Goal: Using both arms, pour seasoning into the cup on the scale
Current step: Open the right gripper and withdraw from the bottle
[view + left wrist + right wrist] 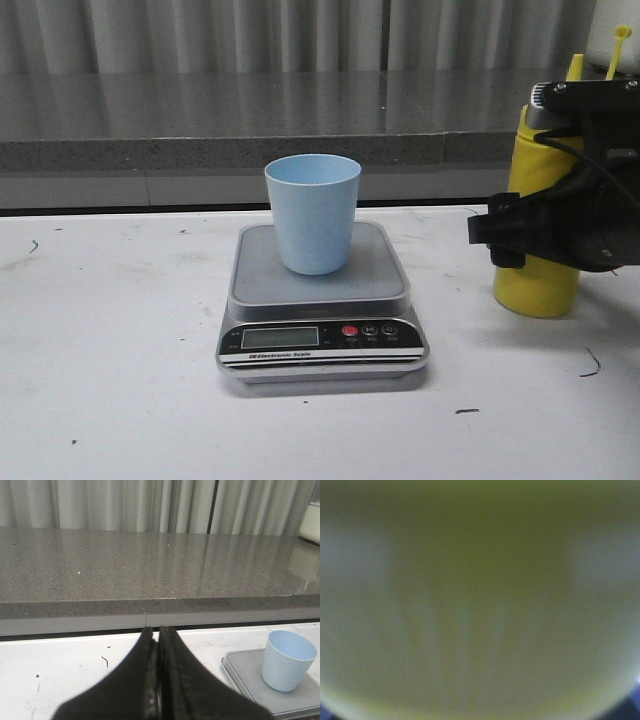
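I see my right gripper point(520, 232) wrapped around the yellow bottle point(535, 285), grip unclear, left gripper point(159, 680) clenched empty, cup point(312, 213) on the scale point(322, 310).

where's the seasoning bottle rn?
Front view: the yellow seasoning bottle stands upright on the white table at far right, right of the scale and cup, with the right gripper at its body.

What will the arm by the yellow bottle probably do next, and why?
Probably lift the seasoning bottle and carry it toward the cup on the scale. The right gripper is at the upright bottle, which fills its camera view.
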### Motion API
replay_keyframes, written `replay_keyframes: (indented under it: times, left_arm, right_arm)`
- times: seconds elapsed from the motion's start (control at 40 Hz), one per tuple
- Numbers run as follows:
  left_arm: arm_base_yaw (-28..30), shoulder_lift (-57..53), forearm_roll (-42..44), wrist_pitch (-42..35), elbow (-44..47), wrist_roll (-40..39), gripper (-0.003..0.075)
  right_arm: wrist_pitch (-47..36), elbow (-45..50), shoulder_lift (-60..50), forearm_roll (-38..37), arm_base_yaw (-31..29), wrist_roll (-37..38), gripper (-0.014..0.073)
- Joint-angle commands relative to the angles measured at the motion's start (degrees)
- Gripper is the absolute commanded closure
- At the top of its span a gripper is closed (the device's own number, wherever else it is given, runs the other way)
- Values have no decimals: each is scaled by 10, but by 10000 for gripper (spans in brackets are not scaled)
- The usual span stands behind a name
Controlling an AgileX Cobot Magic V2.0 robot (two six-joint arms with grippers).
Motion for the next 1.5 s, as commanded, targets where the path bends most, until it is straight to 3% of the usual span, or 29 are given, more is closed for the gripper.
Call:
replay_keyframes:
  times: [0.0,0.65,1.13,1.33,1.48]
  left_arm:
    - [1,6,-3,-49,-15,-4,740]
    - [1,6,-3,-49,-15,-4,740]
    - [1,6,-3,-49,-15,-4,740]
    - [1,6,-3,-49,-15,-4,740]
    - [1,6,-3,-49,-15,-4,740]
  right_arm:
    - [-39,-7,-35,-11,-1,1,-24]
    - [5,-3,-79,-9,-1,1,-24]
    - [-8,97,-175,-50,-1,1,-24]
    - [70,107,-264,-50,-1,1,-23]
    - [155,107,-343,-52,-1,0,36]
